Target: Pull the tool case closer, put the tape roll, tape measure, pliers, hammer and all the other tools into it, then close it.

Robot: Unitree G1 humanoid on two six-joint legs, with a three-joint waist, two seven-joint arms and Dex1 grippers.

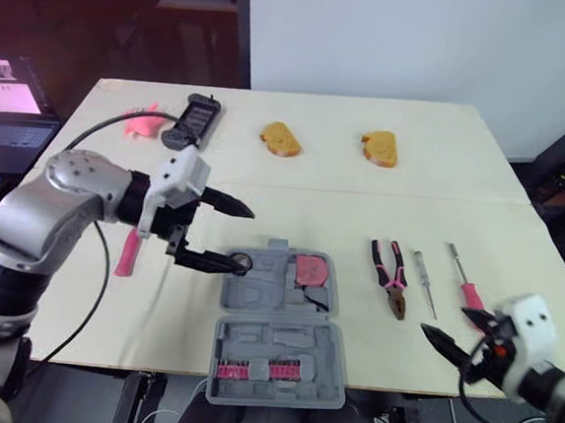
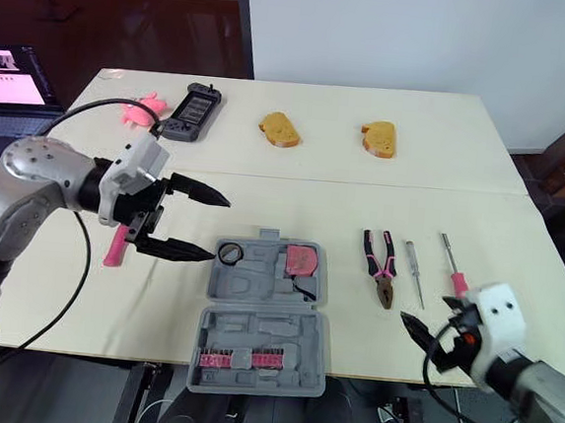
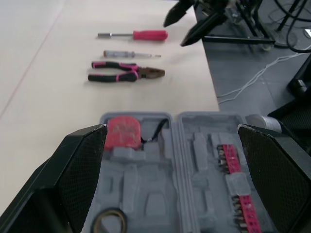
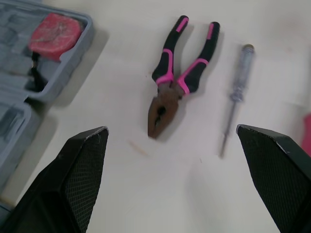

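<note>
Your right gripper (image 1: 450, 337) is hanging wide open at the near edge of the table (image 1: 362, 209), so swing it over the pliers (image 1: 389, 277), lying just right of the open tool case (image 1: 275, 354), and pinch both handles together. Your left gripper (image 1: 247, 236) is gaping by the tape roll (image 1: 241, 261) sitting in the case, and it's hiding most of a pink handle (image 1: 127, 254), probably the hammer.

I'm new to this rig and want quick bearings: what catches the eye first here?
The open grey tool case sits at the near edge of the table, a pink tape measure and a tape roll already inside. The left gripper hovers open over the case's left side, while pink-handled pliers and two screwdrivers lie on the table to its right.
</note>
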